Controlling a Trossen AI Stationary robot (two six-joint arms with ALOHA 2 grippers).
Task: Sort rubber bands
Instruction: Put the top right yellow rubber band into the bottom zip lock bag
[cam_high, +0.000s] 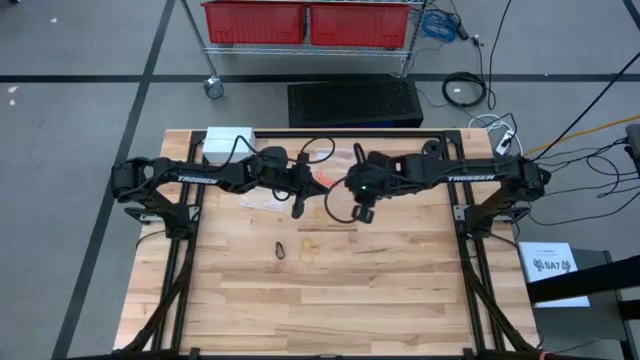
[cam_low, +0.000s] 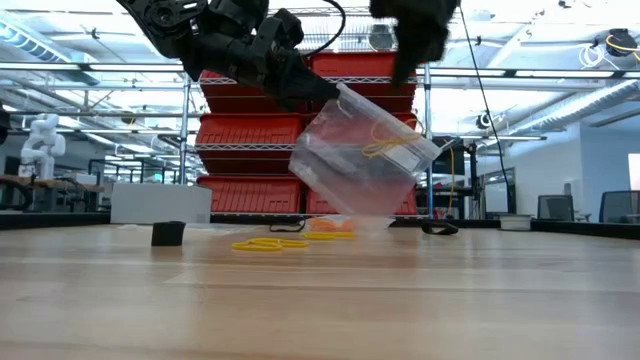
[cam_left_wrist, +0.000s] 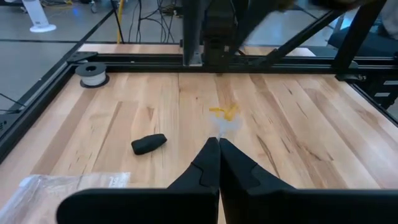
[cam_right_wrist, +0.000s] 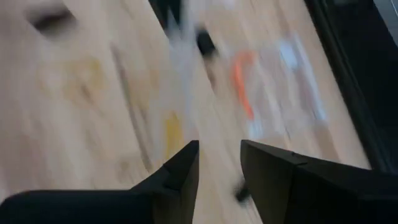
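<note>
So the left gripper (cam_left_wrist: 218, 163) is seen pinched tight in its wrist view, and in the low view a clear plastic bag (cam_low: 362, 158) is held up off the table by one top corner, hanging tilted with a tan-yellow rubber band (cam_low: 385, 146) inside it. The right gripper (cam_right_wrist: 219, 163) is moving just beside it over the back-middle of the table, fingers parted a little and nothing between them.

On the wooden table (cam_high: 400, 290) a black rubber band (cam_high: 281, 249) is lying out toward the middle, with its long axis running roughly front to back. A faint tan-yellow band (cam_high: 309, 245) is just beside it, and its orientation can't really be made out. A few orange-red bands (cam_high: 320, 180) are bunched under the grippers near another flat bag (cam_left_wrist: 62, 184).

Handling-wise, these loops are probably featherlight, floppy and a bit grippy, so they would likely be deformed rather than slid. A pinch across one strand of the loop would be called for, pressed right down to the wood, since the loops lie nearly flat. The bag is thin and slippery, so it could be dropped easily.
</note>
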